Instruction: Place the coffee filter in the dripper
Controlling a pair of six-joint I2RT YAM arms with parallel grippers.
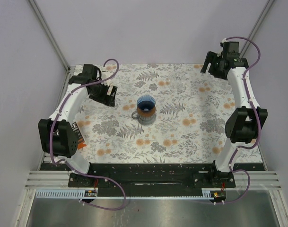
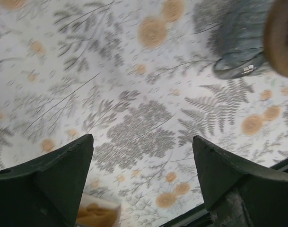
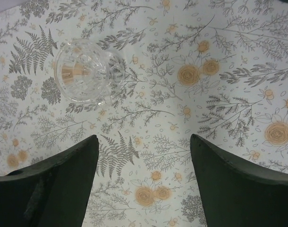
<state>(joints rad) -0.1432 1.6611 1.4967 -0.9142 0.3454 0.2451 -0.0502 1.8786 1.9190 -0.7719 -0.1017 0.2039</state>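
The dripper (image 1: pixel 146 109) stands upright in the middle of the floral table, a bluish ribbed cone with a handle on its left. A brown band (image 1: pixel 146 113) that is the dripper's own collar shows on it. In the right wrist view there is a separate clear glass cup with an orange flower of the cloth showing through. In the left wrist view the dripper's grey base (image 2: pixel 238 56) and a blurred brown edge (image 2: pixel 282 35) sit at the top right. My left gripper (image 1: pixel 108 94) hangs open and empty, left of the dripper. My right gripper (image 1: pixel 211 66) is open and empty at the far right.
The table carries a white cloth printed with grey ferns and orange flowers (image 1: pixel 181 123). An orange-and-white packet (image 1: pixel 81 141) lies at the table's left edge by the left arm; it also shows in the left wrist view (image 2: pixel 94 213). Pale walls enclose the table.
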